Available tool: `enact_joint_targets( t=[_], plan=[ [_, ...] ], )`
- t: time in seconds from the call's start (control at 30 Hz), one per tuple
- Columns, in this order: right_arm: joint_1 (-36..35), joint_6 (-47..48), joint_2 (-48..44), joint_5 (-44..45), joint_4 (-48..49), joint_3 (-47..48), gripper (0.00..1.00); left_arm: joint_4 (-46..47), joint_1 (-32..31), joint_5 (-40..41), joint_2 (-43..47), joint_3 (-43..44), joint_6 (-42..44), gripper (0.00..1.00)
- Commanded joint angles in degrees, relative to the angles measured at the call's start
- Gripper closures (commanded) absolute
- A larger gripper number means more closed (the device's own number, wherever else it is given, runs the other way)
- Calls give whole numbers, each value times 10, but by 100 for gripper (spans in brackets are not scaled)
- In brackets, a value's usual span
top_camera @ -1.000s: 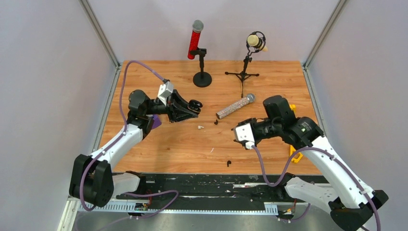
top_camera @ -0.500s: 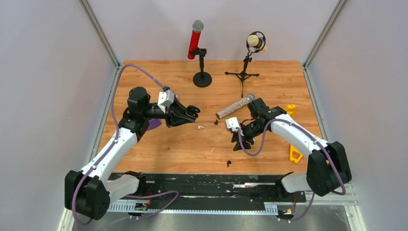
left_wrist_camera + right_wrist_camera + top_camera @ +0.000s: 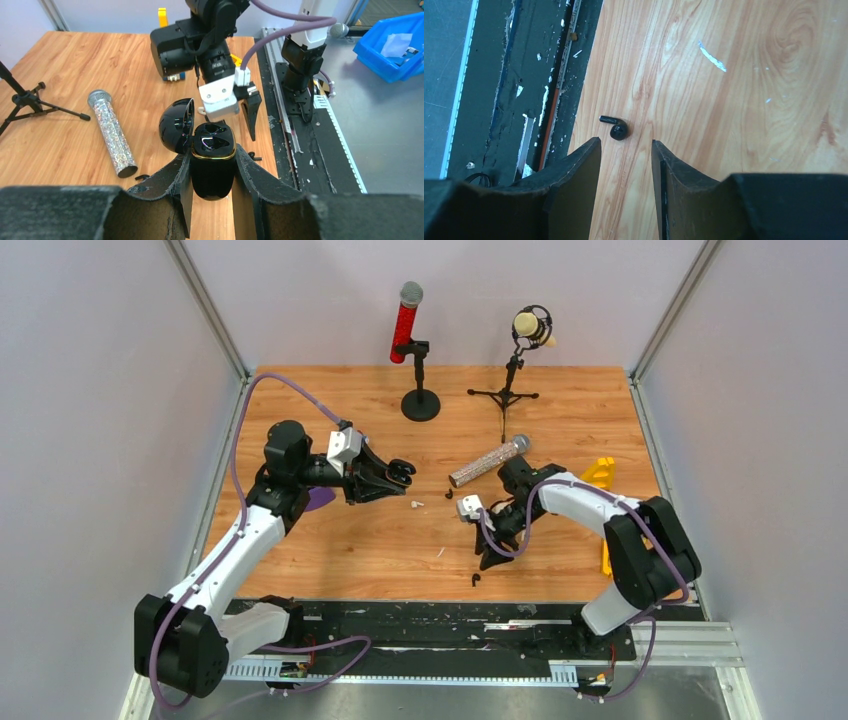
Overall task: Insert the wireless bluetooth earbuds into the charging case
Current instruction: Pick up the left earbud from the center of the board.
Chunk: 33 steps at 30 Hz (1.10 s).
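One black earbud (image 3: 616,129) lies on the worktop (image 3: 724,125) near its front edge, just beyond your right hand (image 3: 624,142), spread apart and empty; close off-centre and the bud could skitter over that edge, while farther back your left hand (image 3: 212,155) clamps the open charging case (image 3: 214,140).

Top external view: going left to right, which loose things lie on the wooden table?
Flat purple object → tiny white earbud → silver glitter microphone → yellow plastic piece.
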State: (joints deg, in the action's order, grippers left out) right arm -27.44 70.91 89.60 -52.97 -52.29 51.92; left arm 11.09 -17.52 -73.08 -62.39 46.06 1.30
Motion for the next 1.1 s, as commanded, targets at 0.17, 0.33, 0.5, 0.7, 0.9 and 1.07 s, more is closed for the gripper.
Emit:
enact_joint_targets(
  t=[0.17,0.33,0.5,0.7,0.9,1.07],
  plan=[
    [-45,-3,45,25,31,-2,57,31,2,-10,11,3,-10,68],
    [-60,-9,48,41,37,-10,57,32,2,-12,11,3,-10,67],
    [-63,-9,51,53,39,-18,58,32,2,-13,10,3,-10,67],
    [-68,-19,54,54,51,-20,58,36,1,-13,10,2,-16,67],
    [-77,-31,52,66,68,-29,60,39,1,-14,10,2,-25,67],
    [-88,-34,37,74,76,-41,59,40,1,-13,10,3,-26,67]
  ],
)
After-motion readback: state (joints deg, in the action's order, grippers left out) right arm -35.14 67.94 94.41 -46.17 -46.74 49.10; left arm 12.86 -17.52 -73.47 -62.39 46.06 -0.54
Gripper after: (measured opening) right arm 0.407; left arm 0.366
